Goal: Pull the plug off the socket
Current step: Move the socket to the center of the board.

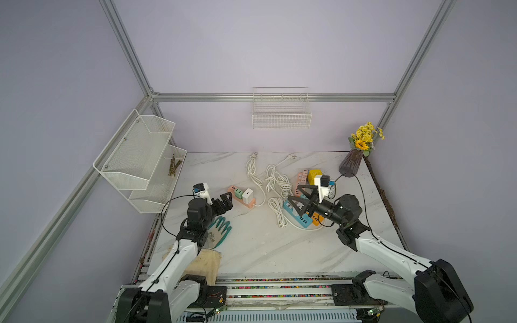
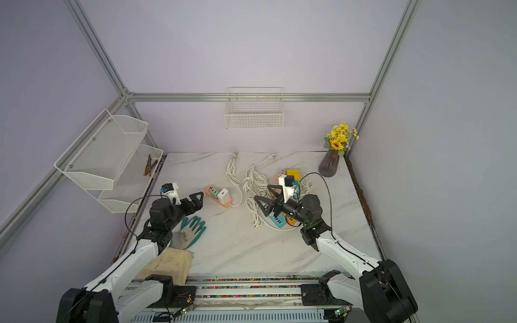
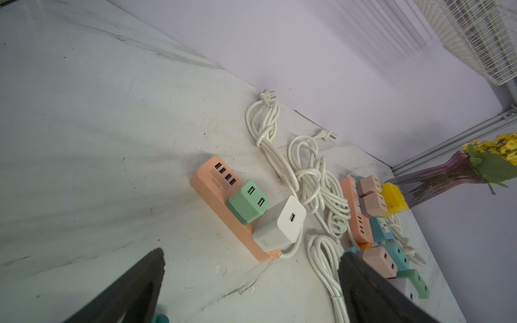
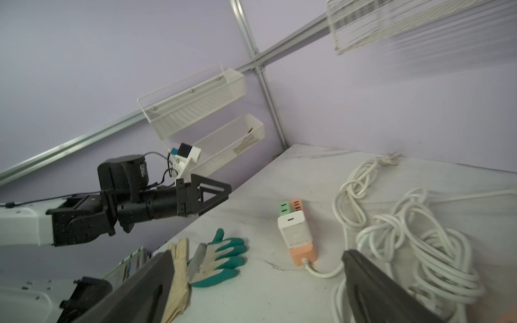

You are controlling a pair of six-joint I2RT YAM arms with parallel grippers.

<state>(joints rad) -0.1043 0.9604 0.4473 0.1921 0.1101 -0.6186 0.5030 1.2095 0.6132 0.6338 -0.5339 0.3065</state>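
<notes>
Orange socket strip (image 1: 251, 203) lies mid-frame on the table (image 1: 251, 246) with green plug (image 1: 238, 192) and white plug (image 1: 247, 195) seated, while left fingers (image 3: 126, 288) and right fingers (image 4: 377, 288) gape wide, empty.

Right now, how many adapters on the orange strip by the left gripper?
2 on the orange strip: a green adapter in the middle, a white adapter beside it toward the cord end. None hidden.

Mid-frame, ahead of your wide-spread left gripper (image 3: 251, 253): green plug (image 3: 247, 202) and white plug (image 3: 279, 223) side by side on orange socket strip (image 3: 208, 174).
</notes>
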